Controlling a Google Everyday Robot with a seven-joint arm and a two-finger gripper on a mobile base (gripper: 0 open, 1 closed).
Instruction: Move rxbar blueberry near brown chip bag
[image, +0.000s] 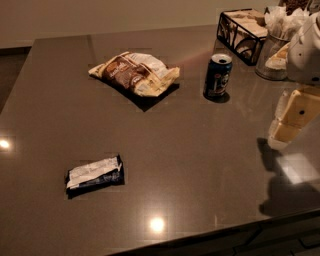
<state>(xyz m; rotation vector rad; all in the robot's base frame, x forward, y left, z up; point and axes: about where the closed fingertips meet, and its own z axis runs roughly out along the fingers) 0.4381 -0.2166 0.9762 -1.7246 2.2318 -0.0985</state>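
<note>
The rxbar blueberry (95, 174) lies flat on the dark table (190, 165) at the front left, a small navy wrapper with a white panel. The brown chip bag (134, 73) lies at the back middle, wrinkly, brown in the centre with cream and yellowish edges. The gripper (287, 127) hangs at the right edge of the view, above the table, far to the right of the bar and to the right and in front of the bag. It holds nothing that I can see.
A blue soda can (218, 75) stands upright to the right of the chip bag. A black wire basket (243, 33) and a cup of napkins (276, 45) stand at the back right. The table's front edge runs along the bottom.
</note>
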